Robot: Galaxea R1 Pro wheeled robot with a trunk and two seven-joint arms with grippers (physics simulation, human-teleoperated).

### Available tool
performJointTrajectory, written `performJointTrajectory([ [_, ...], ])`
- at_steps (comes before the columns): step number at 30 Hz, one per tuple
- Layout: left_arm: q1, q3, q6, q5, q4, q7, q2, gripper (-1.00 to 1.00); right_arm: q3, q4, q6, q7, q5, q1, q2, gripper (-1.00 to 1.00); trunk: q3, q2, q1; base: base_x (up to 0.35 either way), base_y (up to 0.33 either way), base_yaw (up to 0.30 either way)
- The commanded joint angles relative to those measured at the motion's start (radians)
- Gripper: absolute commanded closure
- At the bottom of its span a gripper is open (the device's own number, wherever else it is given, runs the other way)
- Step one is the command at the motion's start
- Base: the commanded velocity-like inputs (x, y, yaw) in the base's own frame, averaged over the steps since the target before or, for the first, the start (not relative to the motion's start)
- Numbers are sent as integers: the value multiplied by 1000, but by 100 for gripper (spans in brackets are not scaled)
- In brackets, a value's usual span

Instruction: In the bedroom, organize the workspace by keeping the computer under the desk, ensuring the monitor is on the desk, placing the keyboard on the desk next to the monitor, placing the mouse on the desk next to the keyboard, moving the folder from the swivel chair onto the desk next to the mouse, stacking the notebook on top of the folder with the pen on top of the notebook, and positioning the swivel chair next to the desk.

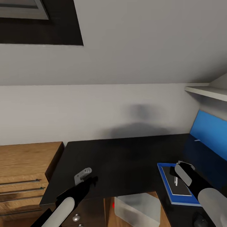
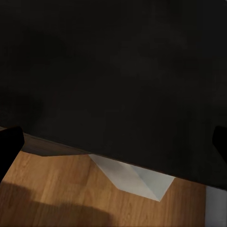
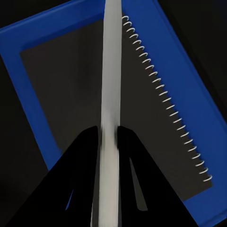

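Glossy black desk (image 1: 126, 157) fills the middle of the head view, with a plain pale wall behind it, a light wooden drawer unit (image 1: 22, 173) off to the left and a blue wall panel (image 1: 209, 129) on the right. Under the desk edge you can spot the pale computer (image 1: 137, 209) with its little red light.

Over on the right side of the desk, the blue folder (image 1: 167, 186) lies flat with the dark notebook (image 3: 71, 99) stacked on it, spiral binding along one edge. The right gripper (image 3: 109, 132) sits right above that stack, its two black fingers (image 3: 85, 156) pinched tight onto the thin white-silver pen (image 3: 112, 61), which runs lengthwise over the notebook. Can't tell if the pen tip is touching the cover or just above it.

The left gripper (image 1: 91, 179) hangs over the desk's front edge, well away from the stack, holding nothing. Its wrist view has the fingertips (image 2: 9, 144) spread wide apart.
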Motion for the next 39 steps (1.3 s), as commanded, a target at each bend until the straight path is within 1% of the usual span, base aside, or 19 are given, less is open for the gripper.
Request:
performJointTrajectory([
  [1, -1, -1, 4, 3, -2, 6, 1, -100, 8, -2, 1, -8, -11, -1, -1, 100, -2, -1, 0, 0, 0, 0],
  [2, -1, -1, 4, 3, -2, 6, 1, -100, 8, -2, 1, -8, -11, -1, -1, 100, -2, -1, 0, 0, 0, 0],
  [27, -1, -1, 4, 3, -2, 6, 1, -100, 8, -1, 1, -10, -11, -1, -2, 100, -80, -176, 96, 0, 0, 0],
  [37, -1, -1, 5, 4, -2, 6, 1, -100, 8, -1, 1, -10, -11, -1, -2, 100, -80, -176, 96, 0, 0, 0],
  [38, -1, 0, 5, 4, -2, 6, 1, -100, 8, -1, 1, -10, -11, -1, -2, -100, -80, -176, 96, 0, 0, 0],
  [39, -1, -1, 5, 4, -2, 6, 1, -100, 8, -2, 1, -10, -11, -1, -2, -100, -80, -176, 96, 0, 0, 0],
])
